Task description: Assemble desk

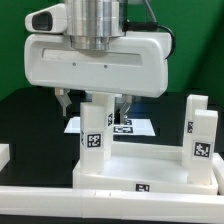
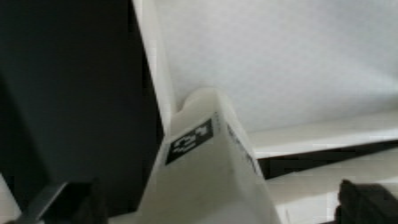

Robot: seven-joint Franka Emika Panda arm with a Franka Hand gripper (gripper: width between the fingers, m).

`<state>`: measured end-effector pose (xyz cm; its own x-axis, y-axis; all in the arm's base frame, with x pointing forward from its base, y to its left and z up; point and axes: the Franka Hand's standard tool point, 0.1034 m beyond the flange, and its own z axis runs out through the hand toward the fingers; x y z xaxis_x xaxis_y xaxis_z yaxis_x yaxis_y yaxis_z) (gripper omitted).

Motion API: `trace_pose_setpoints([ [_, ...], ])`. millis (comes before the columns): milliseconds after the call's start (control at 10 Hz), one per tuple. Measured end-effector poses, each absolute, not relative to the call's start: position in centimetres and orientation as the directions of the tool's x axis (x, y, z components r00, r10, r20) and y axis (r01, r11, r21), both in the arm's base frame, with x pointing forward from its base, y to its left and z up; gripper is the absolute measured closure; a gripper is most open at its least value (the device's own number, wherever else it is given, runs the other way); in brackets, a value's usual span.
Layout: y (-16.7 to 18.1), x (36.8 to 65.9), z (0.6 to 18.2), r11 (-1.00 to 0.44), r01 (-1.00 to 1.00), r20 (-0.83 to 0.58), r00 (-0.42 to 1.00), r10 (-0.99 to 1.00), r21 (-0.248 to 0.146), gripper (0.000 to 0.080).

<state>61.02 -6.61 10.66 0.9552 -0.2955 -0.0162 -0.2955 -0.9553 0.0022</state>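
Note:
The white desk top [image 1: 150,168] lies flat in the middle of the exterior view. Two tagged white legs stand upright at its left end. Two more legs stand upright at its right end. My gripper [image 1: 96,102] hangs over one left leg, open, with one finger on each side of the leg's upper part and a gap on both sides. In the wrist view the leg [image 2: 214,165] rises between the dark fingertips [image 2: 365,203] of the gripper [image 2: 210,205], which do not touch it. The desk top [image 2: 267,70] lies below.
The marker board [image 1: 135,127] lies on the black table behind the desk top. A long white bar [image 1: 90,205] runs across the front edge. A small white part [image 1: 4,155] shows at the exterior view's left edge.

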Motion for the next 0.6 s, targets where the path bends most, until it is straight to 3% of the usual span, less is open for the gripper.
trace_pose_setpoints([
  [300, -6.64, 61.06, 10.88, -1.0, -0.002, -0.019, 1.0, -0.003, 0.014, 0.015],
  [600, -6.81, 61.04, 10.97, -0.99, 0.139, -0.024, 0.99, 0.138, 0.023, 0.015],
])
